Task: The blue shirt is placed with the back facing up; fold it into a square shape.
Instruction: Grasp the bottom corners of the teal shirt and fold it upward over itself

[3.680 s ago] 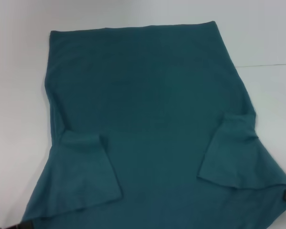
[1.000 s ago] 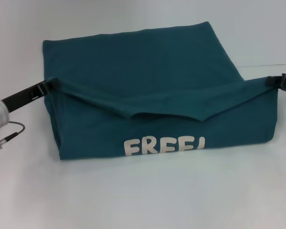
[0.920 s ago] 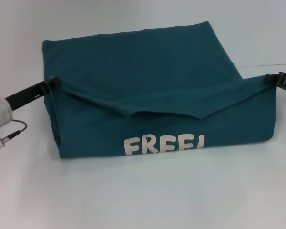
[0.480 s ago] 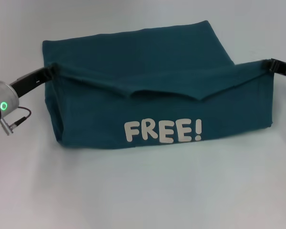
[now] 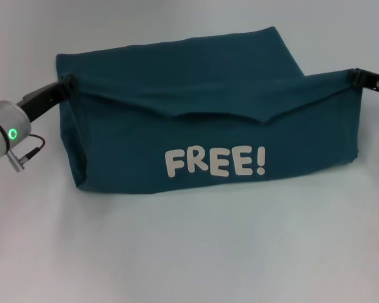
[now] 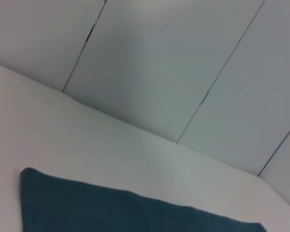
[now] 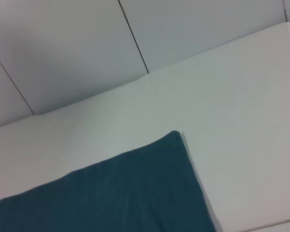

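Left claw (image 5: 66, 84) and right claw (image 5: 354, 76) pinch blue shirt (image 5: 202, 126) corners, white lettering (image 5: 215, 162) showing.

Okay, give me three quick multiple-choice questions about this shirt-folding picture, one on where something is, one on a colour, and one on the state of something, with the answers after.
1. Where does the left gripper hold the blue shirt?
A. at the raised fold's left corner
B. at the far hem
C. at the middle of the near edge

2. What colour is the lettering on the shirt?
A. yellow
B. white
C. black

3. How does the near part of the shirt stand?
A. flat on the table
B. rolled into a tube
C. lifted off the table, held at both corners

Answers: 1 A, the head view shows the left gripper pinching the left corner. 2 B, "FREE!" reads white on the blue cloth. 3 C, the right gripper holds the other corner and the printed side hangs between them.
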